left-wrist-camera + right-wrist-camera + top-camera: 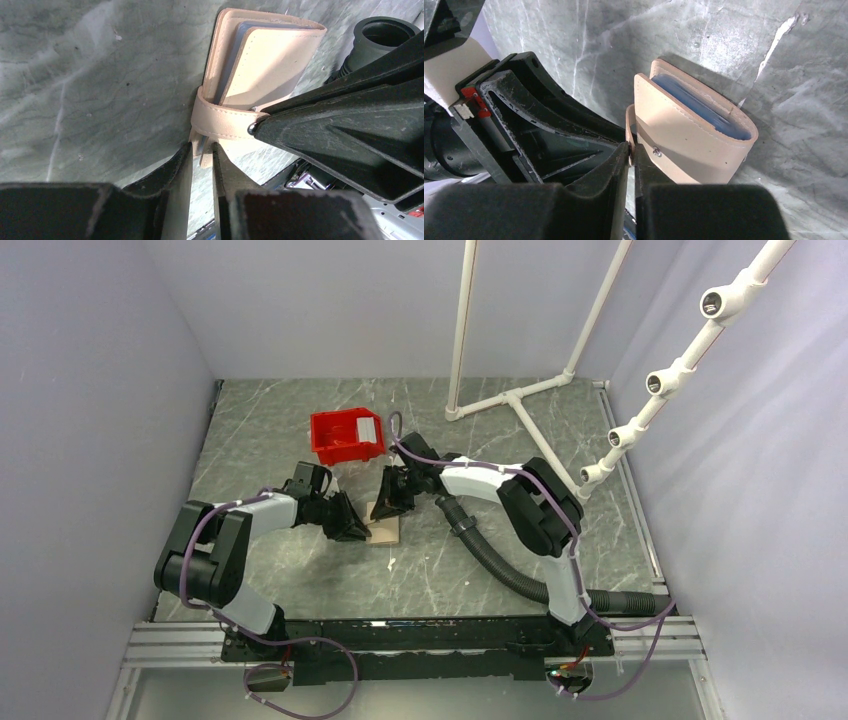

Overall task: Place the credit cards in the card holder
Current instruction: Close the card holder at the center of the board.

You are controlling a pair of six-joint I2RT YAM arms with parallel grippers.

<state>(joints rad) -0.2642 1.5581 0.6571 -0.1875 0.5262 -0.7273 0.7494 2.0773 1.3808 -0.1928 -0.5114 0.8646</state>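
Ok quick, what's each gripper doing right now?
Left gripper: jaws closed on the card holder, at its edge.
Right gripper: jaws closed on the card holder too.

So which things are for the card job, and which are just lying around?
For the job: card holder, blue card inside it, left gripper and right gripper, both pinching the holder.
Just lying about: red bin, white pipe frame.

The left arm (pixel 215 550) and the right arm (pixel 530 505) wear white shells between bulky black joint housings, with thin purple cables (pixel 420 455) along them, while the left gripper (pixel 362 534) and right gripper (pixel 383 510) carry scuffed matte-black ribbed triangular fingers (pixel 544 120).
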